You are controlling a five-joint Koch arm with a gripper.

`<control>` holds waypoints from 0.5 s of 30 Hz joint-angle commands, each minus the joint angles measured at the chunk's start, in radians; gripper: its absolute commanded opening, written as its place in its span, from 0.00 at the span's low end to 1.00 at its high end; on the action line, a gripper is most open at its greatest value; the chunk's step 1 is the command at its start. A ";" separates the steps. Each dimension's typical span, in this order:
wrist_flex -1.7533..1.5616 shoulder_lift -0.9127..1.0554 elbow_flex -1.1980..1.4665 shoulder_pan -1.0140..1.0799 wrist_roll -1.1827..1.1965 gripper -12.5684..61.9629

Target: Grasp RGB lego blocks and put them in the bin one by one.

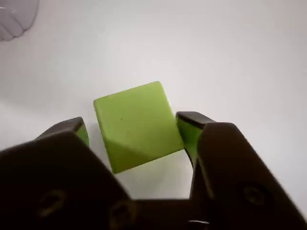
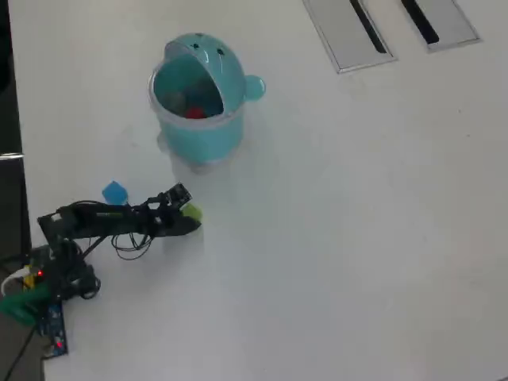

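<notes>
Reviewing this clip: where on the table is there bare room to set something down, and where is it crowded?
Bare: the whole stretch right of the whale bin, below the two slotted panels, in the overhead view. Crowded: the lower left, where the arm, blue block and green block cluster; the open tool straddles the green one.

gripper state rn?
Gripper: open, jaws straddling the lime green block with a gap on the left side only in the wrist view; not gripping it yet.
</notes>
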 commanded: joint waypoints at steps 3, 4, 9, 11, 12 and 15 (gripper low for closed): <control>-0.089 -0.017 -0.029 0.018 -0.015 0.60; -0.110 -0.023 -0.029 0.025 -0.006 0.58; -0.135 -0.023 -0.026 0.034 0.064 0.49; -0.135 -0.009 -0.017 0.017 0.092 0.46; -0.137 0.002 -0.015 0.005 0.110 0.45; -0.152 0.040 -0.015 -0.029 0.172 0.43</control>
